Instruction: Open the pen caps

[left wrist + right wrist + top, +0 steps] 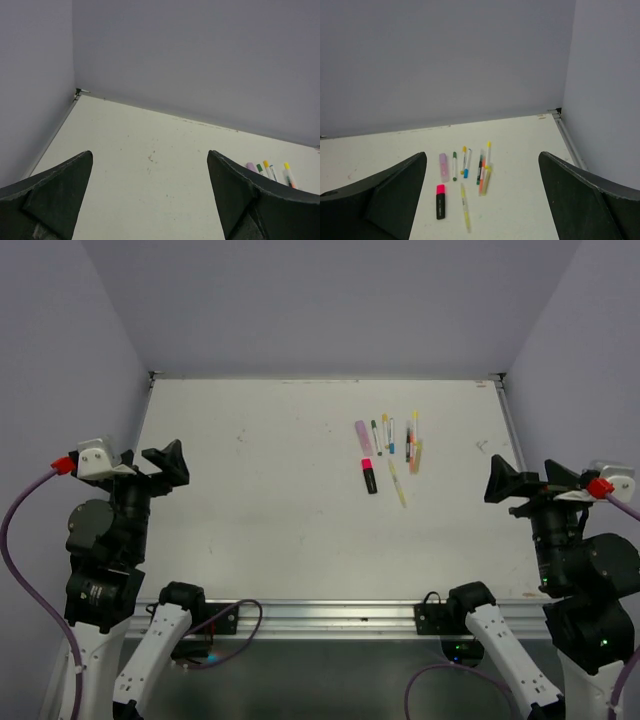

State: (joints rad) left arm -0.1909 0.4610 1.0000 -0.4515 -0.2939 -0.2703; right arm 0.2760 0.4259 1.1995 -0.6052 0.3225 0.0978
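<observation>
Standing wide apart and holding nothing, the fingers of the left gripper [148,462] hang over the left edge of the white table [250,530]; the right gripper [530,482] is the same, spread and empty, at the right edge. Pale lilac walls [330,300] close in the left, far and right sides. A metal rail [330,615] runs along the near edge. Broad bare tabletop between the two arms. The pens [388,450] lie in a loose group right of centre, toward the far edge, nearer the right gripper but well apart from both. A lilac highlighter [443,167] lies beside thin pens, a black-and-pink highlighter [440,202] below it. The pen caps [466,174] look seated on the pen ends. A purple cable [15,530] loops beside the left arm, off the table
</observation>
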